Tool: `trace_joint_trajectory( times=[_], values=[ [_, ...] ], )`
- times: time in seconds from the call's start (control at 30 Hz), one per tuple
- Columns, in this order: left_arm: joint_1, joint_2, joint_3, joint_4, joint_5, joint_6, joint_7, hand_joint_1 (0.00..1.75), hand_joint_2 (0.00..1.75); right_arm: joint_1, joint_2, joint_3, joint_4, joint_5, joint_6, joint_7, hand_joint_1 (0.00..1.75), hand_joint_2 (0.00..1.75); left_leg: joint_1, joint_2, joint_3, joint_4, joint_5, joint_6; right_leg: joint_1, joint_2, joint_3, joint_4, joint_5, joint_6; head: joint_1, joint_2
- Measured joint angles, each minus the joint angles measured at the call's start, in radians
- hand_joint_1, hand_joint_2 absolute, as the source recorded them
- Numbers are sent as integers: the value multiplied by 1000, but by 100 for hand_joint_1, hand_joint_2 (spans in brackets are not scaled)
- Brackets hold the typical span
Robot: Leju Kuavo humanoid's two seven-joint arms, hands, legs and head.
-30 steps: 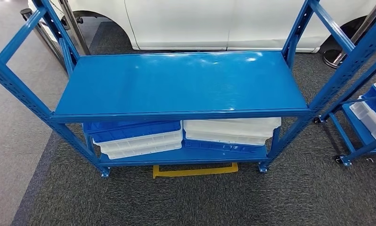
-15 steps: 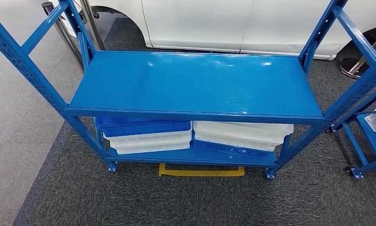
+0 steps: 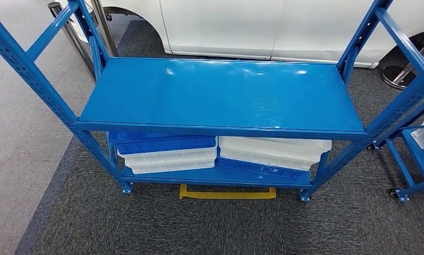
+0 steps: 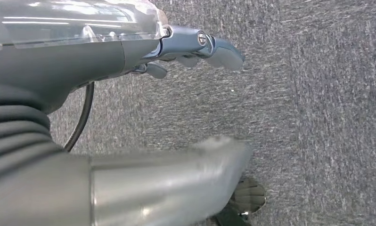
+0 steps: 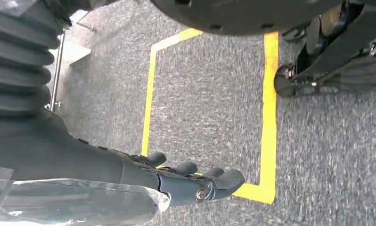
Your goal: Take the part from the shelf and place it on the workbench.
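Observation:
A blue metal shelf rack (image 3: pixel 220 93) stands in front of me in the head view, its upper board a glossy blue sheet. On its lower board sit stacked trays: a blue and white stack (image 3: pixel 167 154) on the left and a white stack over a blue tray (image 3: pixel 273 149) on the right. My left hand (image 4: pixel 129 56) hangs over grey carpet with fingers stretched out and nothing in it. My right hand (image 5: pixel 186 181) also hangs low, fingers apart and holding nothing, above a yellow floor line (image 5: pixel 266 117).
A white car body (image 3: pixel 252 26) stands behind the rack. A second blue rack (image 3: pixel 417 154) with white bins is at the right edge. A yellow floor mark (image 3: pixel 226 194) lies under the rack's front. Metal posts (image 3: pixel 71 32) stand at the back left.
The whole head view shifted a second ago, so the camera moved: the rack now sits further right. In the last half second nothing has changed.

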Motion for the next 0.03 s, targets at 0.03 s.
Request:
trace_joint_trajectory(
  times=[0.03],
  values=[
    [0, 0, 0, 0, 0, 0, 0, 0, 175, 0, 0, -1, 0, 0, 0, 0, 0, 175, 0, 0, 0, 0, 0, 0, 0, 0, 0, 0, 0, 0, 0, 0]
  ],
)
